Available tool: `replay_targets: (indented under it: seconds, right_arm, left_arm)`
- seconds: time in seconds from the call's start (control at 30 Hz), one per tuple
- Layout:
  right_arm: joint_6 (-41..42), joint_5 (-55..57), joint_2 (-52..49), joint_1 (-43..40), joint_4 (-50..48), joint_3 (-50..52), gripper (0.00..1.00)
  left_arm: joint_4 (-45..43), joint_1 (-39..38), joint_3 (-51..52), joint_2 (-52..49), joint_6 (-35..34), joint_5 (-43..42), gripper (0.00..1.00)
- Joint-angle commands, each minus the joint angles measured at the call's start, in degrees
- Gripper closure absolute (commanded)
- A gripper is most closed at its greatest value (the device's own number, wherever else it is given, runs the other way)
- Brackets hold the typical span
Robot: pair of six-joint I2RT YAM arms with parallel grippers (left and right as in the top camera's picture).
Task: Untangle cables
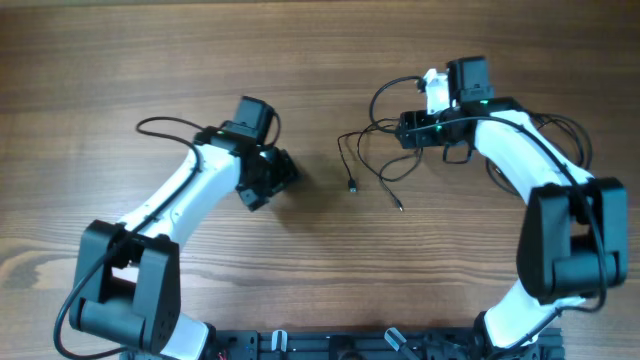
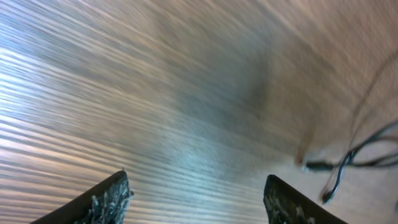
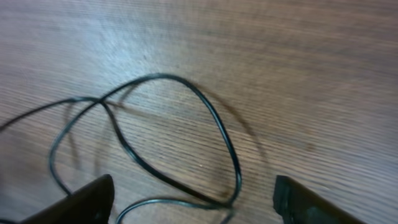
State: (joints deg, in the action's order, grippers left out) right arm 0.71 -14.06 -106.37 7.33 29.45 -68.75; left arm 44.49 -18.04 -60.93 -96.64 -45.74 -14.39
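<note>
The cables (image 1: 375, 145) are thin black wires lying as loose crossing loops on the wooden table, right of centre, with two small plug ends (image 1: 352, 187) pointing toward the front. My right gripper (image 1: 408, 130) is open at the loops' right side; in the right wrist view a wire loop (image 3: 211, 118) lies on the table between and ahead of its fingers (image 3: 193, 202). My left gripper (image 1: 285, 172) is open and empty, left of the cables. The left wrist view is blurred and shows a plug end and wires (image 2: 339, 165) at the right, beyond the fingers (image 2: 198, 199).
The thicker black arm cables loop beside each arm, one at the left (image 1: 165, 125) and one at the far right (image 1: 570, 130). The robot base bar (image 1: 380, 345) runs along the table's front edge.
</note>
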Motion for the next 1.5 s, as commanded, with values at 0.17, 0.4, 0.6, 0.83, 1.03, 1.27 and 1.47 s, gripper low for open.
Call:
replay_targets:
  seconds: [0.17, 0.4, 0.6, 0.83, 1.03, 1.27, 1.47]
  right_arm:
    - [16.26, -12.74, -4.33, 3.13, -1.77, -0.15, 0.96]
    - [25.2, -45.13, -4.2, 3.13, -8.33, -0.35, 0.96]
    - [21.55, -48.24, -4.2, 4.26, 2.95, -0.24, 0.96]
    - [17.86, -17.31, -1.29, 9.55, 18.12, -1.79, 0.95]
    - [10.4, 1.4, 13.27, 10.27, 29.14, -21.24, 0.95]
    - [-1.88, -0.87, 25.27, 10.27, 15.37, -29.14, 0.96]
    - [-3.5, 14.93, 25.05, 10.25, 15.3, -29.14, 0.96]
  left_arm:
    - [0.39, 3.43, -0.04, 0.83, 0.35, 0.96, 0.21]
    - [-2.03, 3.43, -0.04, 0.83, 2.34, -4.7, 0.12]
    - [-7.91, 4.22, -0.04, 0.83, 3.54, -6.99, 0.12]
    - [-6.43, 5.79, -0.04, 0.83, 3.58, -3.76, 0.13]
    - [-2.14, 5.79, -0.04, 0.83, 3.56, 2.49, 0.13]
    - [-1.99, 5.79, -0.04, 0.83, 3.56, 2.49, 0.14]
    - [-1.38, 5.79, -0.04, 0.83, 3.56, 2.49, 0.14]
